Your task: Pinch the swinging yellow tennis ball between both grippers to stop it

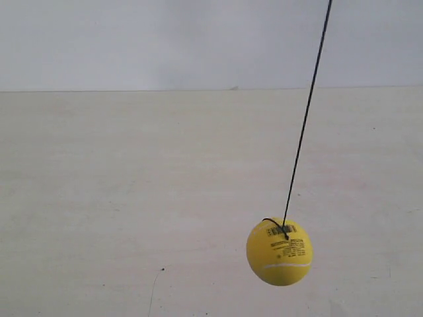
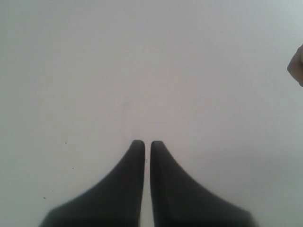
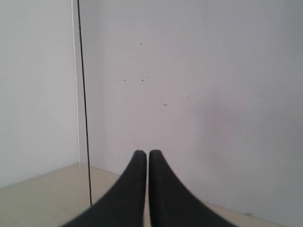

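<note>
Pale cream tabletop (image 1: pixel 132 198) fills most of the exterior view, with a plain grey-white wall (image 1: pixel 165 39) behind it. Against that surface hangs the yellow tennis ball (image 1: pixel 279 251), the landmark of the scene. A thin black string (image 1: pixel 307 119) rises from the top of the ball on a slant, leaning away from it toward the upper edge of the exterior view. The string is looped and knotted at the ball's crown, just above a small printed label, and a white seam curves below the label. The ball touches nothing that can be seen, and how far it hangs above the table cannot be told.

The left gripper (image 2: pixel 147 144) faces a blank whitish surface. Its two black fingers stand almost together, only a thin slit between them, holding nothing. A dark rounded shape (image 2: pixel 298 66) is cut off by the frame edge, too little of it showing to identify.

The right gripper (image 3: pixel 147 153) has its fingers equally close and empty. It points at a speckled white wall, with the string (image 3: pixel 85 118) running taut past it, off to one side.
</note>
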